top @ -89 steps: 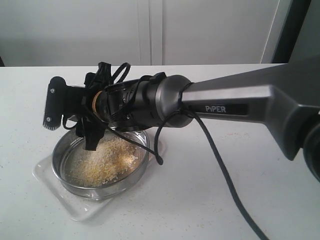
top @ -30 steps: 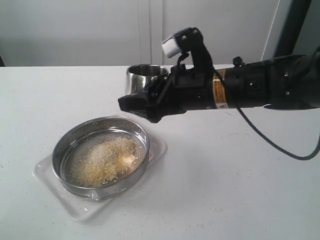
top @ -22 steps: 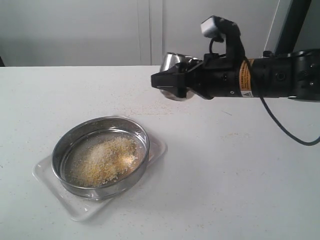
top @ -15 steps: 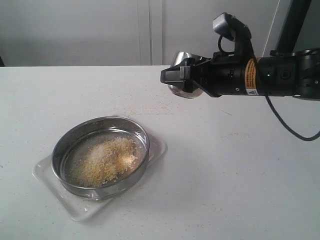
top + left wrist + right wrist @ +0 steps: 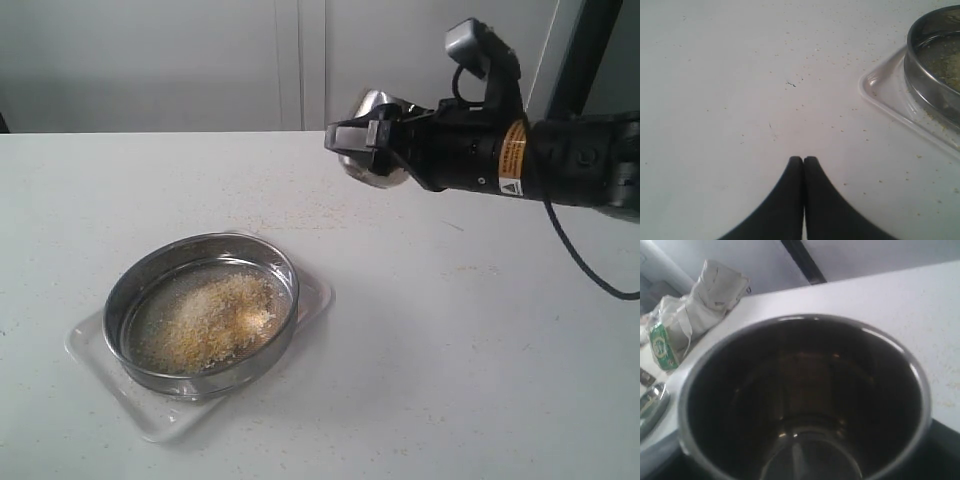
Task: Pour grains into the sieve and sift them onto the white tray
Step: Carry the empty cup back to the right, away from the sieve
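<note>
The round steel sieve [image 5: 218, 376] stands on the white tray [image 5: 312, 296] at the front left of the table. A heap of yellow and whitish grains [image 5: 205, 318] lies on its mesh. My right gripper [image 5: 362, 138] hangs above the table's back right, shut on a small steel cup [image 5: 375, 172] tipped on its side. The cup [image 5: 805, 320] looks empty inside. My left gripper [image 5: 803, 160] is shut with nothing in it, low over bare table beside the tray's corner [image 5: 885, 95] and the sieve's wall [image 5: 927, 75]. It does not show in the exterior view.
Stray grains [image 5: 300, 215] dot the white table between the sieve and the cup. The right wrist view shows a crumpled white bag with a green label [image 5: 695, 310] near the table's edge and a shiny metal piece [image 5: 650, 405].
My right arm has drawn back from over the sieve toward the right and rear, carrying the cup with it. The sieve, tray and grains have stayed put.
</note>
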`<state>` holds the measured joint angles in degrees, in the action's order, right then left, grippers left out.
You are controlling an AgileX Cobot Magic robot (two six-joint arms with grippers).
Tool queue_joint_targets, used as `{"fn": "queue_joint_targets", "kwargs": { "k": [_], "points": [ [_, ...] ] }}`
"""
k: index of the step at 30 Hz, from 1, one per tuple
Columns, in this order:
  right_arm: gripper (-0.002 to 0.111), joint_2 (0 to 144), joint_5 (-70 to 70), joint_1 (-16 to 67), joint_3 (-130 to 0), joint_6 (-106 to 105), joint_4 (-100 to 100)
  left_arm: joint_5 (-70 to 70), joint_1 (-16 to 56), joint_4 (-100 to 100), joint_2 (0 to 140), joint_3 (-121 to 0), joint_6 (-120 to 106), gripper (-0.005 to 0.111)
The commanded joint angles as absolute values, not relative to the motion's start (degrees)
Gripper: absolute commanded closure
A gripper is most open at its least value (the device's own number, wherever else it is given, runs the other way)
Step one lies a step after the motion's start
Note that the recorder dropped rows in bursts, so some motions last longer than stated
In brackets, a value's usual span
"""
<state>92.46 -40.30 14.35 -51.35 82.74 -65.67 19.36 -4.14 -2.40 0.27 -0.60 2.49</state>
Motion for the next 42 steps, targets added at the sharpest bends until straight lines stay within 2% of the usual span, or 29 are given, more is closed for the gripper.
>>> {"fn": "queue_joint_targets", "kwargs": {
  "k": [1,6,16,19,24,34,42],
  "points": [
    [0.108,88.5,-41.53,14.93,-42.95,52.5,-37.9,20.36,-3.85,-2.96,0.0,0.0,2.32,0.107],
    [0.108,85.86,-40.72,15.65,-36.7,31.64,-20.45,20.36,-3.85,-2.96,0.0,0.0,2.32,0.107],
    [0.108,82.85,-32.51,25.89,-33.53,0.38,6.49,20.36,-3.85,-2.96,0.0,0.0,2.32,0.107],
    [0.108,83.56,-31.53,26.85,-33.53,0.0,3.28,20.36,-3.85,-2.96,0.0,0.0,2.32,0.107],
    [0.108,87.64,-37.79,26.85,-33.53,6.3,-1.9,20.36,-3.85,-2.96,0.0,0.0,2.32,0.107],
    [0.108,106.31,-60.03,26.85,-33.19,5.48,3.59,20.36,-3.85,-2.96,0.0,0.0,2.32,0.107],
    [0.108,110.02,-60.72,25.78,-33.19,-1.4,9.4,20.36,-3.85,-2.96,0.0,0.0,2.32,0.107]
  ]
}}
